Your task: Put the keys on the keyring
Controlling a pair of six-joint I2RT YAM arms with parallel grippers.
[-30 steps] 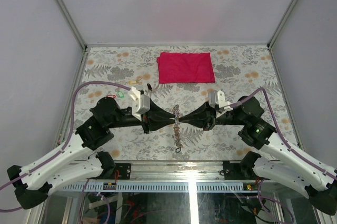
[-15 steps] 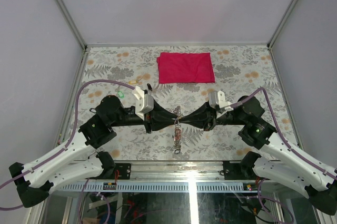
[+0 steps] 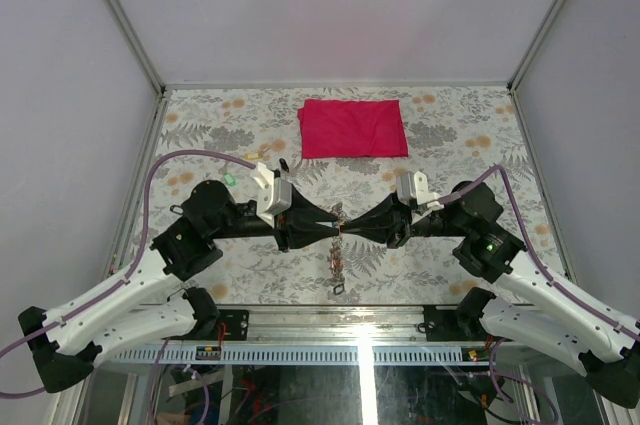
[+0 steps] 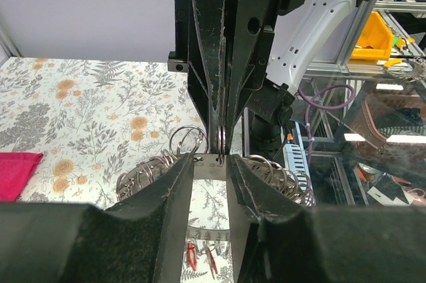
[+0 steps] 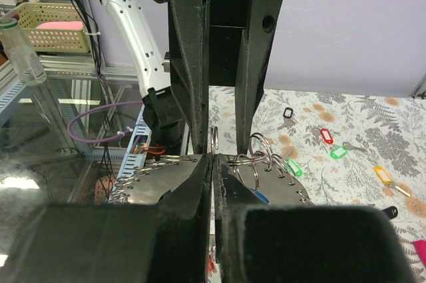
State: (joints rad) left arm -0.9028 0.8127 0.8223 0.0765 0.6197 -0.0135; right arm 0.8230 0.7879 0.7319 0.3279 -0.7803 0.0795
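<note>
The keyring (image 3: 336, 263) is a large grey metal band strung with small split rings, hanging between my two grippers above the table's near middle. My right gripper (image 3: 344, 228) is shut on its top edge, seen up close in the right wrist view (image 5: 213, 158). My left gripper (image 3: 331, 226) faces it tip to tip with its jaws apart, straddling the band (image 4: 150, 171) and one upright split ring (image 5: 214, 140). Red-tagged keys (image 4: 192, 255) hang from the band's lower part. Loose keys lie on the table: black (image 5: 287, 113), red (image 5: 326, 135), green (image 5: 339, 152), yellow (image 5: 383, 175).
A red folded cloth (image 3: 352, 128) lies at the back middle of the floral table. The loose green key (image 3: 229, 179) and a yellow one (image 3: 255, 156) lie beside my left arm. The table's near edge (image 3: 330, 307) runs just below the hanging ring.
My left arm has shifted right and its jaws have opened wider around the ring's top. My right gripper has kept its hold and place.
</note>
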